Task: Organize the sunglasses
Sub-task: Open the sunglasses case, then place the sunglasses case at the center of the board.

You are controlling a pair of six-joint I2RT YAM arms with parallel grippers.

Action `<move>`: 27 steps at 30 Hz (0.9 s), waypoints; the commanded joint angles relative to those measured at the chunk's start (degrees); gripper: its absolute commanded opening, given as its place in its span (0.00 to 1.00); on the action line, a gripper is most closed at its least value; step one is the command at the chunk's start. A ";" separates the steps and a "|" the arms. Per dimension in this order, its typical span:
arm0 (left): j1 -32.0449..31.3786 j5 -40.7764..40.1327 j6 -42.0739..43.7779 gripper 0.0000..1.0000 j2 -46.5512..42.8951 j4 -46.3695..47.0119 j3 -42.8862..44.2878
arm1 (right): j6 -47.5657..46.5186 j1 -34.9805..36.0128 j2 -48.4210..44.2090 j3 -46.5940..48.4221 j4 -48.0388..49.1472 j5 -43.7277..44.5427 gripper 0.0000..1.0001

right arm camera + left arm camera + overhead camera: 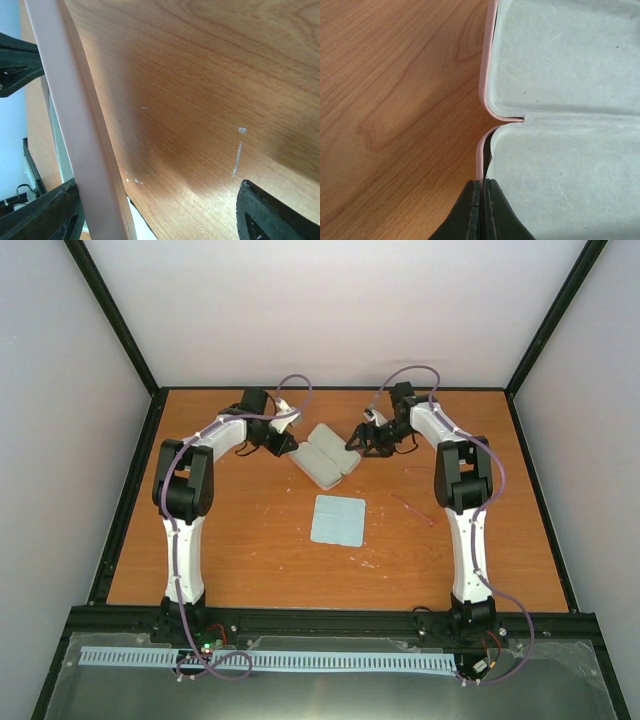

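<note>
The pink case lies open at the table's far middle, its grey lining up. My left gripper is shut on the case's pink rim at its left side, by the hinge notch. My right gripper is open at the case's right side. In the right wrist view the pink case wall stands just inside its left finger, and the gripper holds nothing. The sunglasses lie faint on the table, right of the cloth and apart from both grippers.
A light blue square cloth lies flat in front of the case. The black frame rail runs along the near edge, and white walls close the back and sides. The right arm's forearm stands close to the sunglasses.
</note>
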 commanded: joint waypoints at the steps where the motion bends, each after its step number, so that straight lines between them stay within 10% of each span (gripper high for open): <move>1: 0.36 2.40 -1.31 0.00 -3.03 0.56 0.78 | 0.56 -0.23 -3.21 -1.16 2.30 6.37 0.79; 14: 0.06 -6.71 -12.79 0.00 6.36 1.24 10.17 | 5.67 -0.83 -26.49 -20.86 11.01 14.54 0.82; 19: -1.30 -10.15 -14.28 0.00 10.17 -0.80 14.85 | 9.59 3.47 -26.31 -27.72 10.98 19.05 0.11; 27: -2.19 -13.68 -14.50 0.00 11.43 -1.63 14.57 | 16.01 10.01 -17.39 -24.06 12.04 25.68 0.03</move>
